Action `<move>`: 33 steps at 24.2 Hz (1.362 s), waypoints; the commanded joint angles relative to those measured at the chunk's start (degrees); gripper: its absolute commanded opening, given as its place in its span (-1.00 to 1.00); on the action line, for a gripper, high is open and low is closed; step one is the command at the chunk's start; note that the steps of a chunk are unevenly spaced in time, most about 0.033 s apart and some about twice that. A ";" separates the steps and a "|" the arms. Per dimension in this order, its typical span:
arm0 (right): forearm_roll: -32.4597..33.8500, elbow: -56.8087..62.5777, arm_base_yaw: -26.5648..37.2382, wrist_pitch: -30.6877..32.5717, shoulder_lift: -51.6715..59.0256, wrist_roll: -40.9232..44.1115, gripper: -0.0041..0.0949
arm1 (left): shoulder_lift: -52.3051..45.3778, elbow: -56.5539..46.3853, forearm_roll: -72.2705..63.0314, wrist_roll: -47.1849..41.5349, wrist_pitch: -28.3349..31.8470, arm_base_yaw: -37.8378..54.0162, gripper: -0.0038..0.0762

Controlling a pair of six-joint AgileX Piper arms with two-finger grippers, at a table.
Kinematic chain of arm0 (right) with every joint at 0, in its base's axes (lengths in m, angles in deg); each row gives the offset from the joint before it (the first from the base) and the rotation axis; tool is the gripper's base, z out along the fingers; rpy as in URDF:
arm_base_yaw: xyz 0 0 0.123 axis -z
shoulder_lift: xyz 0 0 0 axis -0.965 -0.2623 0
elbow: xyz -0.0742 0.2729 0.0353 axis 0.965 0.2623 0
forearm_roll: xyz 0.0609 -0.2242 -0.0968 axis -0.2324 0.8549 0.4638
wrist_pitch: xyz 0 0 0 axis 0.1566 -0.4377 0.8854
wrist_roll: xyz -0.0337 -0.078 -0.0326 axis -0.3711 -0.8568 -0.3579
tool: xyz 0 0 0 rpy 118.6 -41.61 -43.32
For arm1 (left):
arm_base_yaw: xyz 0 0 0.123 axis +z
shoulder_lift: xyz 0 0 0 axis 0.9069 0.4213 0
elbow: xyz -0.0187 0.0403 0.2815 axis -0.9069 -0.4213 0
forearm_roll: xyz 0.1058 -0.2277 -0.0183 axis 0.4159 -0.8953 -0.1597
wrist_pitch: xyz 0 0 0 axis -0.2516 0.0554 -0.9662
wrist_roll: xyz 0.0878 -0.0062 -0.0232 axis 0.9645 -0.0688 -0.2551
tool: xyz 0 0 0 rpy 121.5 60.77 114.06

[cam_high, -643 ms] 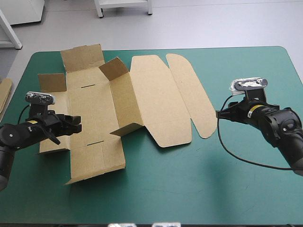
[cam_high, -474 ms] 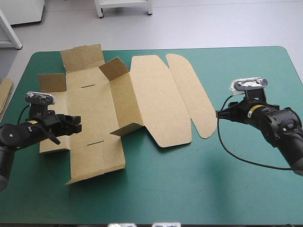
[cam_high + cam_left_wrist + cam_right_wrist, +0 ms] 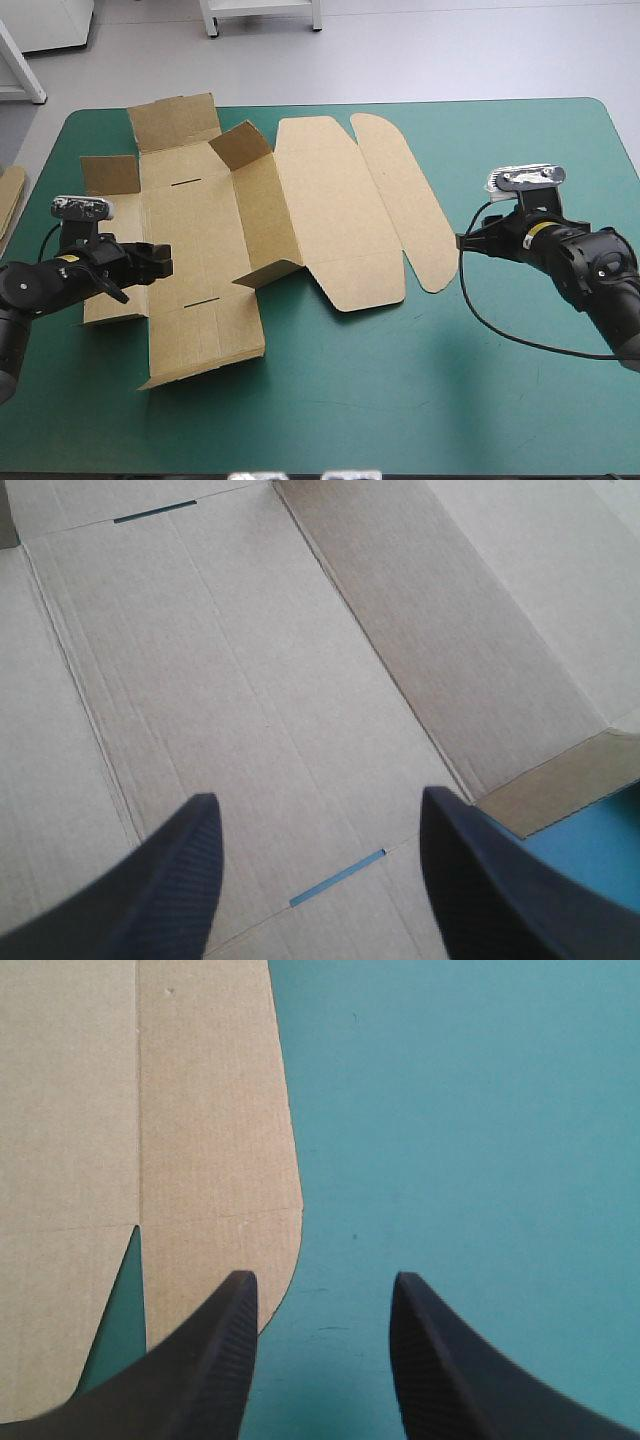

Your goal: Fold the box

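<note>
The brown box (image 3: 330, 210) lies as a cut sheet on the teal-green cover, its lid panels flat toward the right. One long wall (image 3: 268, 215) and two far flaps stand raised. My left gripper (image 3: 160, 264) hovers open over the sheet's left part. In the left wrist view that gripper (image 3: 318, 796) is above the base panel (image 3: 230, 680), near a small slot (image 3: 337, 877), with the raised wall (image 3: 450, 660) ahead. My right gripper (image 3: 462, 242) is open just off the lid's rounded flap. In the right wrist view the gripper (image 3: 325, 1277) stands over bare cover beside that flap (image 3: 200, 1140).
An edge of more brown board (image 3: 10, 200) shows at the table's left edge. Bare teal-green cover (image 3: 400, 400) stretches along the front and right of the table.
The left arm has not shifted. The box and the right arm look the same as before.
</note>
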 commanded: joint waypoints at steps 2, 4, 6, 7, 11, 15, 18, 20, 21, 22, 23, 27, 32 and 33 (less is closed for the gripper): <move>0.65 -2.10 0.38 -3.27 1.08 -0.42 -0.11 | -1.01 1.84 -1.46 -3.01 2.42 0.47 0.15; 0.65 -2.10 0.38 -3.39 1.08 -0.42 -0.11 | -1.01 1.84 -1.87 -4.05 2.63 2.31 0.15; 0.65 -2.10 0.38 -3.39 1.08 -0.42 -0.11 | -1.01 1.84 -1.87 -4.46 2.93 5.38 0.15; 0.65 -2.10 0.38 -3.39 1.08 -0.42 -0.11 | -1.01 1.84 -2.08 -4.46 2.93 7.32 0.15; 0.65 -2.10 0.38 -3.39 1.08 -0.55 -0.11 | -0.52 1.84 -3.06 -4.46 2.91 17.27 0.15; -4.97 -2.10 0.38 -2.82 1.08 -6.87 -0.11 | 4.85 1.84 -6.63 -3.73 1.95 25.82 0.15; -9.93 -2.10 0.38 -3.62 1.08 -11.22 -0.08 | 11.39 1.84 -14.08 1.62 -1.27 31.18 0.15; -12.60 -2.10 0.38 -3.77 1.08 -13.83 -0.02 | 16.00 1.84 -17.86 5.51 -5.25 33.39 0.17; -12.84 -2.10 0.38 -3.77 1.08 -13.98 0.00 | 17.99 1.84 -18.00 6.57 -6.56 34.19 0.18; -12.84 -2.10 0.38 -3.77 1.08 -13.98 0.02 | 20.59 1.84 -18.35 7.56 -8.10 34.84 0.18; -12.84 -2.10 0.38 -3.77 1.08 -13.98 0.02 | 22.61 1.84 -19.13 8.80 -9.37 35.30 0.18; -12.65 -2.10 0.38 -3.66 1.08 -13.98 0.02 | 26.49 1.84 -21.07 11.03 -8.12 35.91 0.18; -12.30 -2.10 0.38 -3.17 1.08 -13.98 0.02 | 28.32 2.20 -23.10 13.08 -4.87 35.91 0.18; -12.30 -2.10 0.38 -3.17 1.08 -13.98 0.02 | 29.05 2.20 -23.55 13.21 -4.87 35.91 0.18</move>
